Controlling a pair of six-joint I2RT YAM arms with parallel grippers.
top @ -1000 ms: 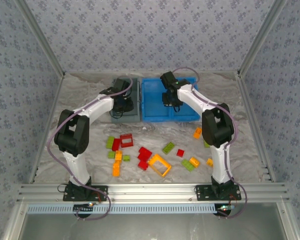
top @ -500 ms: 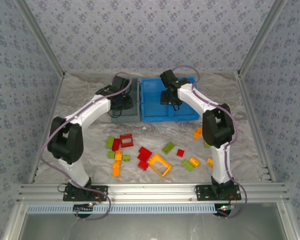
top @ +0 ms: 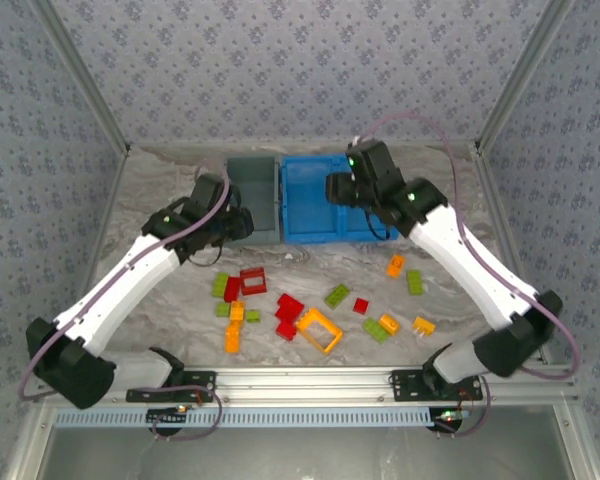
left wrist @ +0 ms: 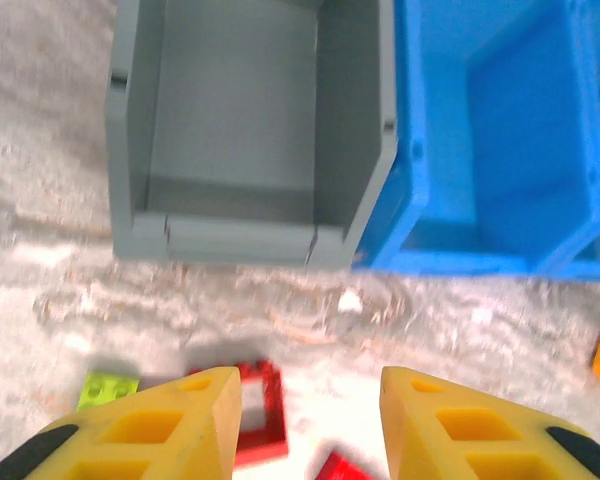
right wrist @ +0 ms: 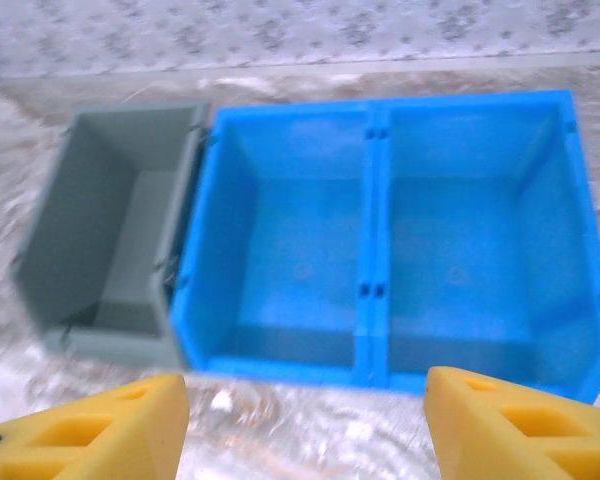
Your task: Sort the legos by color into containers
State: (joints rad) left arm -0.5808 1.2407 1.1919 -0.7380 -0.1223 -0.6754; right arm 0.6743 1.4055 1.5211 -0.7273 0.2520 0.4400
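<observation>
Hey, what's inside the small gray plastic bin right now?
Inside the small gray open-top plastic bin, only its own bare floor and inner walls show, with nothing lying on them. Its near wall hides a thin strip of floor just behind it.

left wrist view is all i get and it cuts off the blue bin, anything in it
Observer: Nothing I can make out. The right wrist view shows both compartments of the blue bin bare, though its near wall hides a strip of the floor.
Operator: ok where's the right gripper
Observer: The right gripper is open and holds nothing, facing the blue bin from its near side.
Operator: any big piece not sorted yet
Observer: Yes, an orange frame lies near the front middle of the table, right beside red bricks.
</observation>
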